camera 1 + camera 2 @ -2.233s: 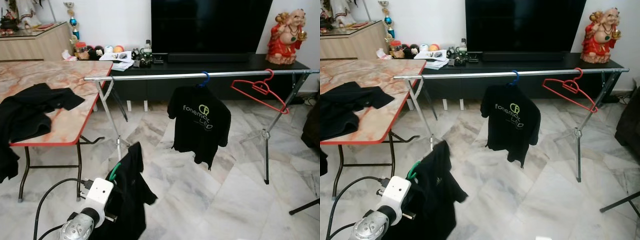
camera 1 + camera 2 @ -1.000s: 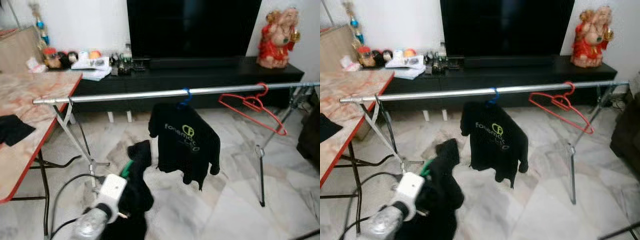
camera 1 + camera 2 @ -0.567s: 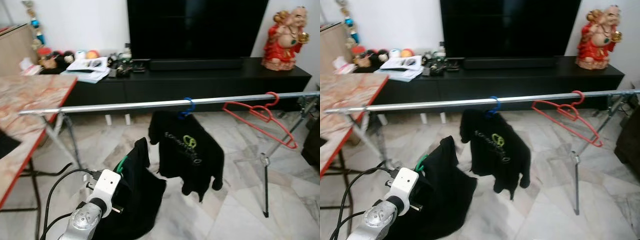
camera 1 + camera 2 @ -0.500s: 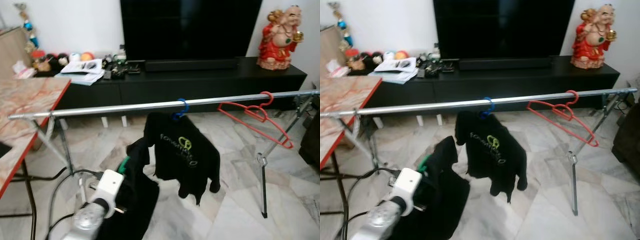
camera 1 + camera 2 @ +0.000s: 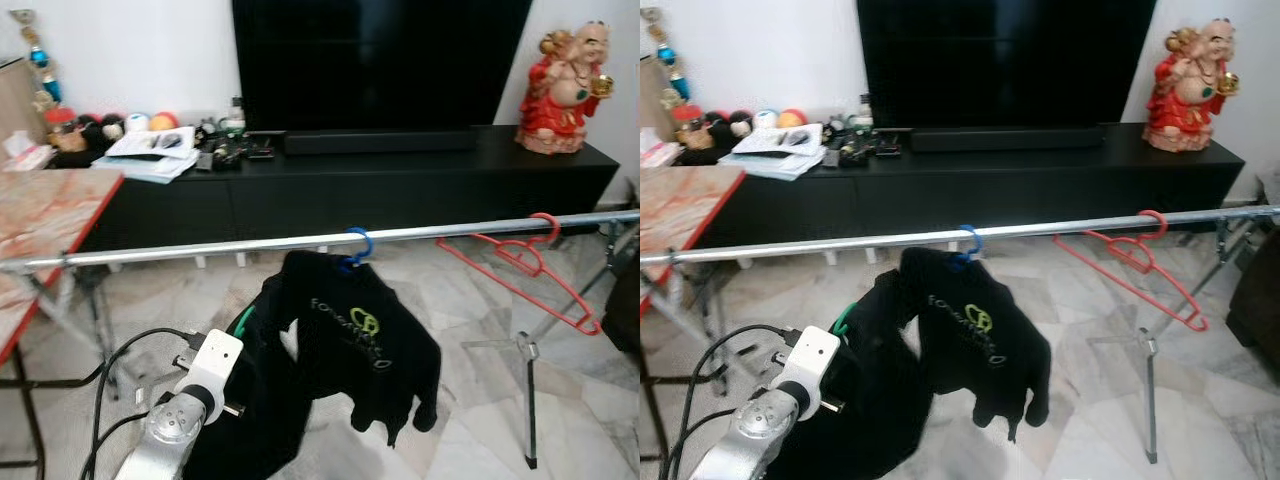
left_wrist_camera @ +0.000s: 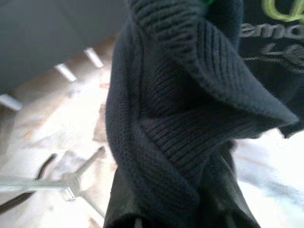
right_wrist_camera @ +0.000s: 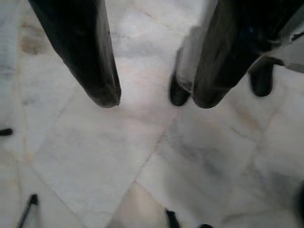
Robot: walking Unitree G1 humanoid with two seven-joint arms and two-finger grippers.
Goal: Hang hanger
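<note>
A silver clothes rail (image 5: 180, 252) crosses in front of me at chest height. On it hang a blue hanger (image 5: 355, 246) carrying a black printed T-shirt (image 5: 375, 340) and a bare red hanger (image 5: 520, 265). My left gripper (image 5: 238, 348) is low on the left, just below the rail. It is shut on a green hanger (image 5: 241, 319) draped with a black knit garment (image 6: 180, 118), which covers the fingers. The garment hangs beside the T-shirt and touches it. My right gripper (image 7: 156, 99) hangs open over the marble floor.
A red-edged marble table (image 5: 45, 200) stands at the left. Behind the rail runs a black TV console (image 5: 400, 180) with clutter and a red statue (image 5: 565, 75). The rack's crossed legs (image 5: 527, 400) stand at the right, on the marble floor.
The camera has come closer to the rail. My left arm has carried the green hanger and its garment toward the rail, against the hanging T-shirt.
</note>
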